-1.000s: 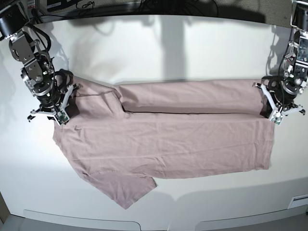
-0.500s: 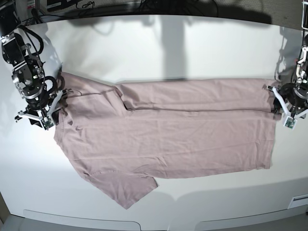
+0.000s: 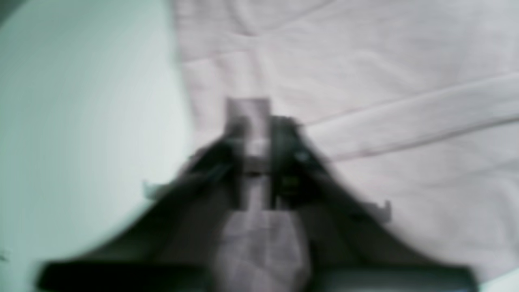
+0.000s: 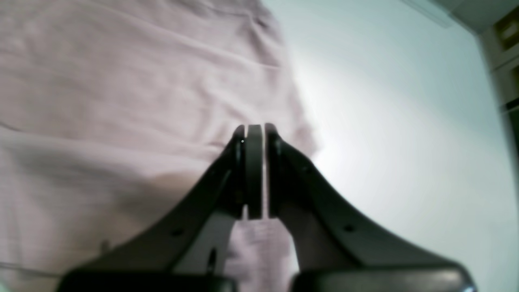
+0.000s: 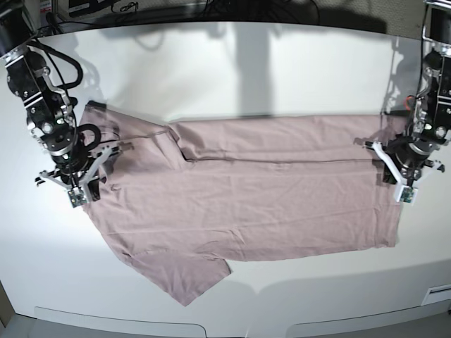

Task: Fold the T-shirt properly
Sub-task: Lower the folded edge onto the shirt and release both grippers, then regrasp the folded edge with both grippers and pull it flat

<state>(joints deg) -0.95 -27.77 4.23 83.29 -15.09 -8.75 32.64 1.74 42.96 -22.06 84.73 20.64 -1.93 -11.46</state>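
A dusty pink T-shirt (image 5: 246, 190) lies flat across the middle of the white worktop (image 5: 232, 70), its upper edge folded down. Since a moment ago both arms have moved inward over the cloth: the left gripper (image 5: 403, 184) at the collar end, the right gripper (image 5: 79, 190) at the hem end, the left slightly open and the right shut, pinching nothing visible

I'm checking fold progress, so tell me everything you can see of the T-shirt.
The T-shirt is plain dusty pink, soft thin cloth, lying flat and lengthwise across the white table. Its far long edge is folded inward; one short sleeve juts out at the near side. The shut right gripper and slightly open left gripper sit at opposite ends, over its edges.
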